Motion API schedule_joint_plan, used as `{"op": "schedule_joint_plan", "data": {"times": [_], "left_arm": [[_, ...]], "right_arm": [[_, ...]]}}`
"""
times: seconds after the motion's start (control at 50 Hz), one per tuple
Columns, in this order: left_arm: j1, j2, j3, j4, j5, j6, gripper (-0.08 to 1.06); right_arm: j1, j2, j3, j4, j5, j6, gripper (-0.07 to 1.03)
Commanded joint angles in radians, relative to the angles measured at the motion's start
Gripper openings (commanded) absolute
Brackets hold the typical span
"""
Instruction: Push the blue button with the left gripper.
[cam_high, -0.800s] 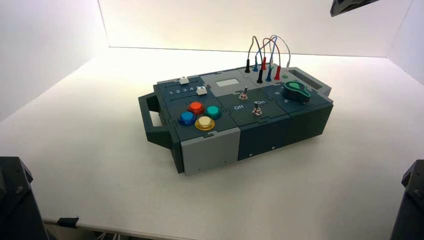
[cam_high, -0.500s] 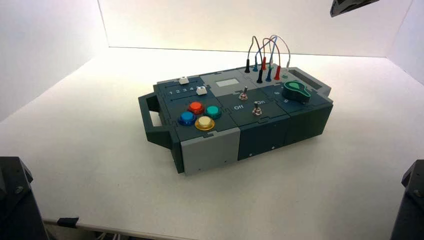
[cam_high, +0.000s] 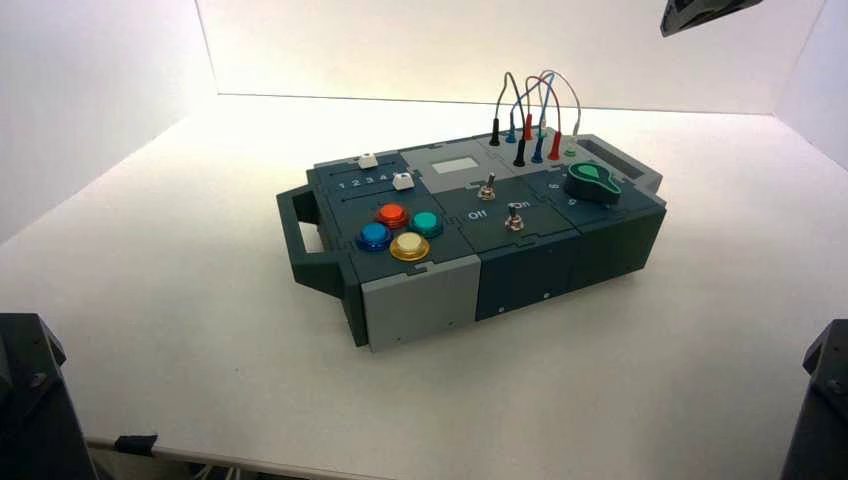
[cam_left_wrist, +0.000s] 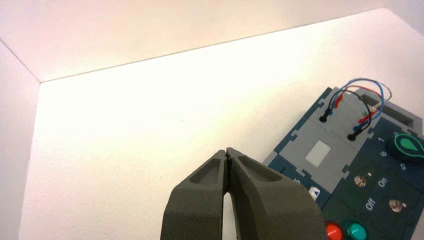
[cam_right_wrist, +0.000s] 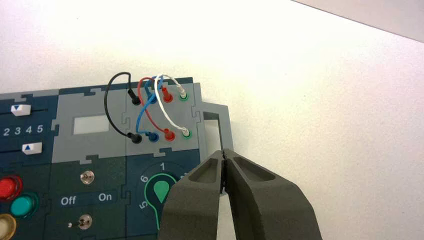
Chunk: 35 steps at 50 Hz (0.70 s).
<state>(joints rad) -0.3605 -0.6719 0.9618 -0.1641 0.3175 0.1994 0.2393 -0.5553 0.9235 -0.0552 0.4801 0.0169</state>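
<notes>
The blue button (cam_high: 374, 236) sits at the front left of the box's top (cam_high: 455, 205), beside the red button (cam_high: 391, 214), the teal-green button (cam_high: 427, 223) and the yellow button (cam_high: 409, 245). My left gripper (cam_left_wrist: 227, 151) is shut and empty, held back above the white table, far from the box. In the high view the left arm's black body (cam_high: 30, 400) shows, at the bottom left corner. The blue button does not show in the left wrist view, only the red button (cam_left_wrist: 333, 231) and the teal-green one (cam_left_wrist: 356, 231). My right gripper (cam_right_wrist: 223, 152) is shut and parked.
The box has a dark handle (cam_high: 300, 235) on its left end, two white sliders (cam_high: 403, 181), two toggle switches (cam_high: 514, 217), a green knob (cam_high: 592, 183) and looped wires (cam_high: 530, 110) at the back. The right arm's body (cam_high: 825, 400) is at the bottom right corner. White walls surround the table.
</notes>
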Motion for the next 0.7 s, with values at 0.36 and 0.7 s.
{"op": "schedule_joint_plan", "data": {"times": [0.36,0.7], "left_arm": [[-0.219,0.069,-0.026,-0.021,0.181,-0.009,-0.03],[-0.365,0.238,-0.048,-0.031,0.242,-0.012,-0.03]], "right_arm": [[-0.002,0.046,-0.017,0.002,-0.009,0.002,-0.02],[-0.002,0.058,-0.026,0.005,0.000,0.003,-0.02]]}}
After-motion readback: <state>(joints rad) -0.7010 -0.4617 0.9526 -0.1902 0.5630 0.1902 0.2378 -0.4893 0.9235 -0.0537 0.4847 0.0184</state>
